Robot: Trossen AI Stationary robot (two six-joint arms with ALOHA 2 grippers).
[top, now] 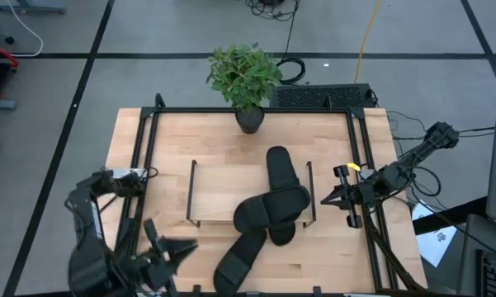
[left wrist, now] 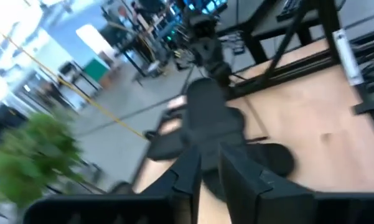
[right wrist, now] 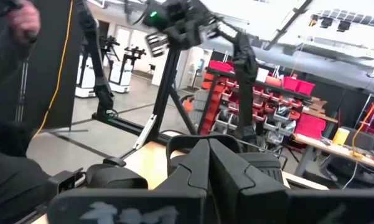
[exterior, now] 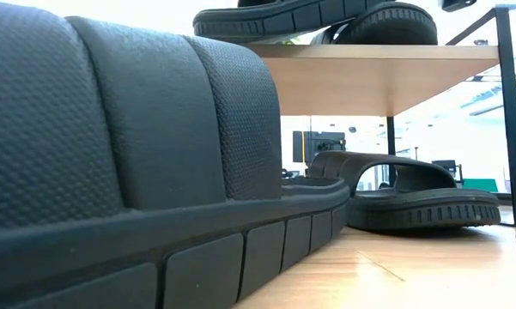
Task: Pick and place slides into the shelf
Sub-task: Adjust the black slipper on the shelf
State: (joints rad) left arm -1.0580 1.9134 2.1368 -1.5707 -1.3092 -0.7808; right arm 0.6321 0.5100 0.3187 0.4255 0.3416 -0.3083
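Observation:
The shelf [top: 223,194] stands mid-table, a light wood board [exterior: 378,77] on thin black wire end frames. Two black slides lie on its board: one lengthwise [top: 279,169], one across [top: 272,210]. A third slide [exterior: 412,197] rests sole-down on the table under the board. The fourth slide [top: 239,260] lies on the table near the front edge, and fills the low view [exterior: 112,172]. My left gripper [top: 186,247] hovers left of that slide, its fingers [left wrist: 193,174] a narrow gap apart with nothing between them. My right gripper [top: 326,198] waits shut, right of the shelf's right end frame.
A potted plant [top: 246,78] stands at the table's far edge. Black frame rails [top: 148,148] run along the table's left and right sides. A person's dark sleeve and hand [right wrist: 12,74] show beyond the table in the right wrist view. Bare wood lies left of the shelf.

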